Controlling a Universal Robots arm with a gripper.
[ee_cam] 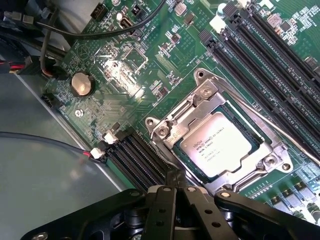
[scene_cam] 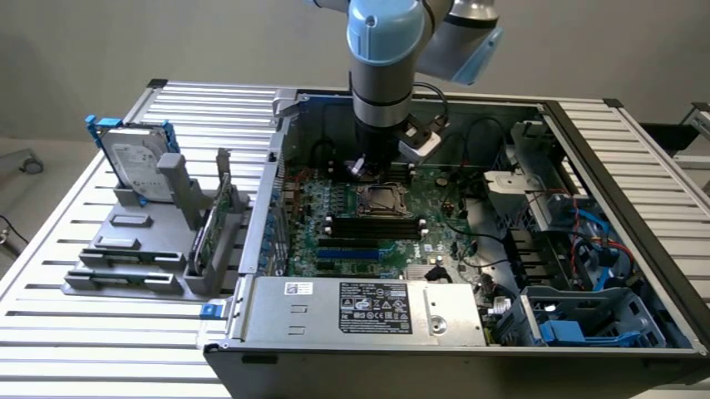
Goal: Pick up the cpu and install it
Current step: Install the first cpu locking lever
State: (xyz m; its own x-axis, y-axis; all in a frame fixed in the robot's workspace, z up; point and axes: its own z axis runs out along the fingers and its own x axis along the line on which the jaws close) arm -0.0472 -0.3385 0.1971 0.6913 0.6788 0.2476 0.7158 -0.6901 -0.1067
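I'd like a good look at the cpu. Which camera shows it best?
The wrist view: the cpu sits in its socket frame, lid printing visible, just beyond the shut tool. The exterior view shows just a small dark square on the motherboard below the arm.

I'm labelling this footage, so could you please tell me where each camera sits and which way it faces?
Exterior view: off the arm, raised, looking down on the open computer case on a slatted table; the arm reaches into it.
Wrist view: on the wrist, looking down at the motherboard, the cpu sitting in its socket; the shut fingers show.
Shared: the motherboard and socket.
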